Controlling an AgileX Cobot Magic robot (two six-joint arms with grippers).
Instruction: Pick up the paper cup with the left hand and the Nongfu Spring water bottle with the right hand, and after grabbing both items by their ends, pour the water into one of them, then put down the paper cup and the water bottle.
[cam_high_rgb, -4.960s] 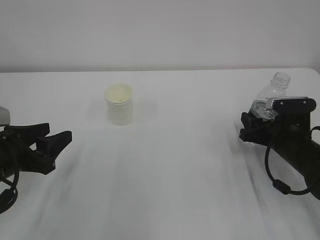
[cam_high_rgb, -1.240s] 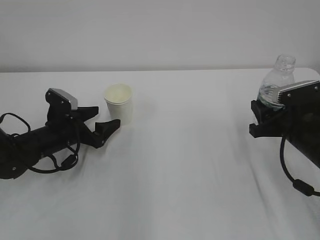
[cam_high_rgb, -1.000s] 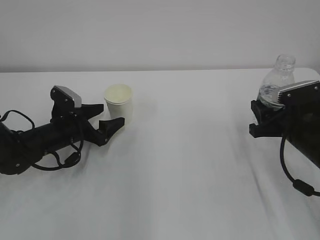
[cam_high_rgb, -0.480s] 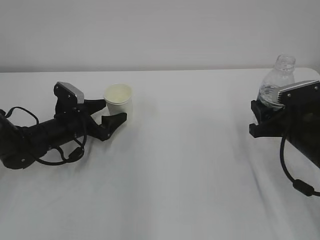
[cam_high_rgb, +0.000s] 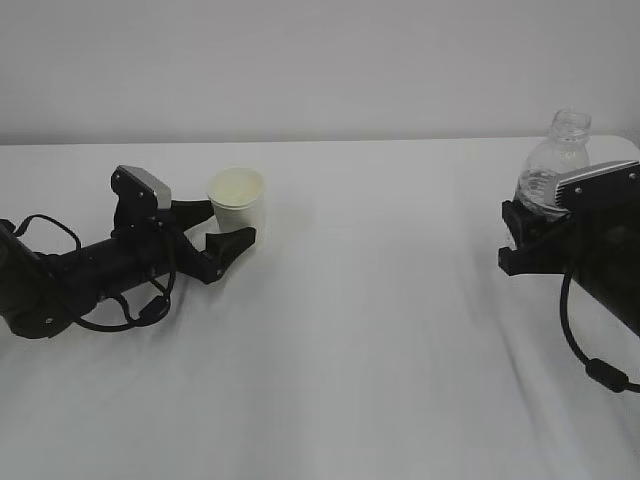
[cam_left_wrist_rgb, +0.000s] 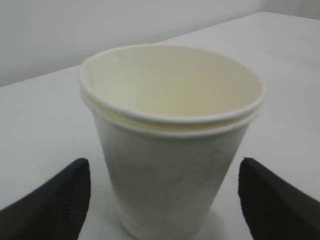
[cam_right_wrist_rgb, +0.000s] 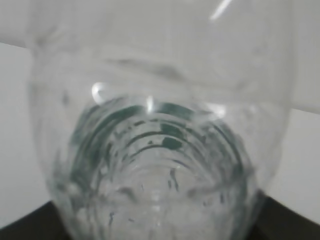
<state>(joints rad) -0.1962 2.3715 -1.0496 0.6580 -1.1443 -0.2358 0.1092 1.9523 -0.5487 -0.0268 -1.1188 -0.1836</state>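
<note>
Cup (cam_high_rgb: 238, 209): it stands upright on the white desk (cam_high_rgb: 360, 350), left of the middle; in the left wrist view it appears as two cups, one inside the other.
Left gripper (cam_high_rgb: 228, 228): released, jaws wide, one finger on each side of the cup's lower part, not touching it.
Bottle (cam_high_rgb: 553, 168): at the right edge, neck up and without cap, lower part hidden.
Right gripper (cam_high_rgb: 522, 240): clenched around the lower part of the bottle.

- The paper cup (cam_high_rgb: 238, 208) is standing upright on the white surface (cam_high_rgb: 360, 340).
- The left hand (cam_high_rgb: 222, 229) is lying beside it, jaws flanking its base.
- The right hand (cam_high_rgb: 528, 232), far right of the cup, is gripping the Nongfu Spring water bottle (cam_high_rgb: 553, 174).
</note>
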